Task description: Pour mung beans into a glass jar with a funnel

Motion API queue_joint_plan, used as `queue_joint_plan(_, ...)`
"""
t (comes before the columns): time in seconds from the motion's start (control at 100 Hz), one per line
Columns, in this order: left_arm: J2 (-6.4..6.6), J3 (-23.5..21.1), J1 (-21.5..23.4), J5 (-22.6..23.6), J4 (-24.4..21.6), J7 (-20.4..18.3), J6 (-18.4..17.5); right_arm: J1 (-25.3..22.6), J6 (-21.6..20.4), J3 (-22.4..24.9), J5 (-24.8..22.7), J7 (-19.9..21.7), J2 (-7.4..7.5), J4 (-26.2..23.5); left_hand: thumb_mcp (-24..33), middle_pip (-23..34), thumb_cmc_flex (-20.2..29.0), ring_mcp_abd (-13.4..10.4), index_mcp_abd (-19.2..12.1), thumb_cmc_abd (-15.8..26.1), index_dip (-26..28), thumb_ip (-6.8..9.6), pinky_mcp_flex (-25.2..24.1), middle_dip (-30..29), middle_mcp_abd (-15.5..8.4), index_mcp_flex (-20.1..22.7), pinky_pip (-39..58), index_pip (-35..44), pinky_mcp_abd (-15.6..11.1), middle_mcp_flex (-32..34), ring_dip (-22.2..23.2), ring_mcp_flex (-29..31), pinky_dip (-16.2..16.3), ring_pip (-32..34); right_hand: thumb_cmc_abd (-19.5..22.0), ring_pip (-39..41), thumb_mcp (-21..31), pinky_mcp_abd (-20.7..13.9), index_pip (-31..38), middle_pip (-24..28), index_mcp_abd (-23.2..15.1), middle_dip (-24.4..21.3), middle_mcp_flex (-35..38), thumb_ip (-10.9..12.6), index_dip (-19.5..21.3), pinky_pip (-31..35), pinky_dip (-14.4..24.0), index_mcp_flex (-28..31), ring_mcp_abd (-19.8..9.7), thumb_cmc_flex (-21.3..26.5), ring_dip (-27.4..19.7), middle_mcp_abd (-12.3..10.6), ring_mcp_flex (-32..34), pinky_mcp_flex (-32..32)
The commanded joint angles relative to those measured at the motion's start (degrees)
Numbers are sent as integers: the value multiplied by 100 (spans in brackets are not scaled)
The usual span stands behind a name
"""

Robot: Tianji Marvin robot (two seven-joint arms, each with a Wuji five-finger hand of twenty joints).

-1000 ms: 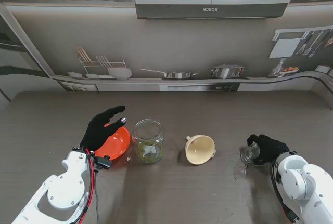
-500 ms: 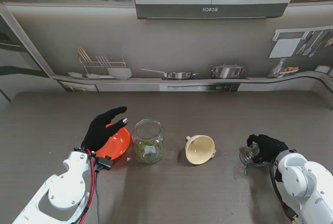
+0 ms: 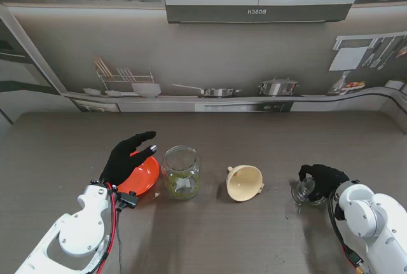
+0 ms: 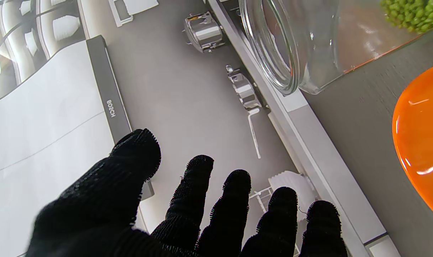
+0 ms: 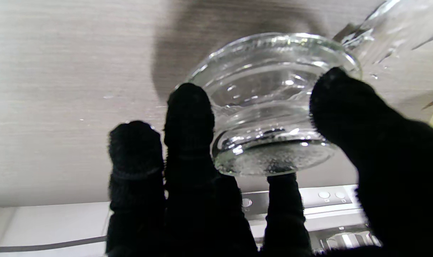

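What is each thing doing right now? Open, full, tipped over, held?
Glass jar: upright, no lid, some green beans inside.
Funnel: lying on its side.
Orange bowl: looks empty.
Glass lid: on the table, right hand's fingers around it but not yet holding it.
Left hand: open, over the bowl.

There is one glass jar point(image 3: 181, 172) on the table, and it has green beans point(image 3: 183, 187) in it, too many and too small to count. There is one orange bowl point(image 3: 141, 175). There is one funnel point(image 3: 245, 182). There is one glass lid point(image 3: 306, 190). There are two black hands, a left hand point(image 3: 127, 158) and a right hand point(image 3: 324, 179). Each hand shows five fingers in its own wrist camera.
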Motion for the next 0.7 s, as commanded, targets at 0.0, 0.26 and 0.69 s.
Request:
queue_joint_plan(0.0,0,-1,23,-30,-42,-136,31,-158,-59,-140,16,318,-39,263,-77,-66,-97,-26,5,192,18,-94,-78,-12,-19,117,-173,-22,-222,-71,-66,-147,91,-87,268,230,889,-85,849,535,65,142,1298,131,-17,332,37,792,-362,951,46,-1010,360,169)
queue_joint_plan(0.26,1,-8,33,-32,-53,-142,35,-106,-130,-183,139,773,21,337,-105,-66,-94,-20,6,214,19,-90,-86,-11,-12,116,-174,-26,-223,-70,-66,-155,97,-87,986,-138,723,87,639,357,12,138,872,560,-127,-30,-2,46,-194,487,140,-1050,-47,-224)
queue_joint_plan(0.69,5,-15,40,-44,-67,-165,56,-2,-273,-328,360,869,43,594,-141,-67,-91,-30,46,238,38,-83,-97,-11,-9,197,-178,8,-228,-68,-67,-164,103,-89,536,483,638,164,1108,968,154,392,1501,-100,-258,-40,-147,785,-473,1610,133,-1057,653,463)
